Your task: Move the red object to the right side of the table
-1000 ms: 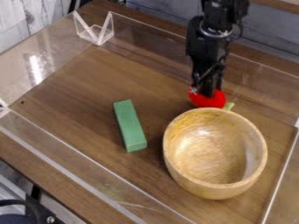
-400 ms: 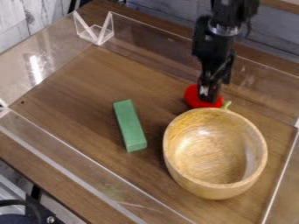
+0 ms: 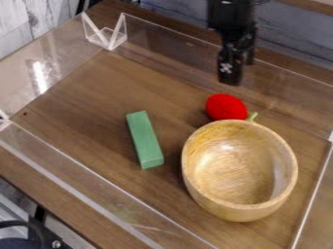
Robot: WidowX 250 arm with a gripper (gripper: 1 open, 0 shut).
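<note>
The red object (image 3: 227,106), a small rounded toy with a pale green end, lies on the brown table (image 3: 92,97) right of centre. It touches or nearly touches the far rim of the wooden bowl (image 3: 190,156). My gripper (image 3: 231,74) hangs above and behind it, pointing down, clear of the toy and holding nothing. Its dark fingers look narrow, and I cannot make out the gap between them.
A green rectangular block (image 3: 144,138) lies left of the bowl. A clear folded acrylic piece (image 3: 104,31) stands at the back left. Low clear walls (image 3: 78,180) border the tabletop on all sides.
The gripper was down on the red object. It has let go and risen up and away, leaving the toy on the table by the bowl's rim.
</note>
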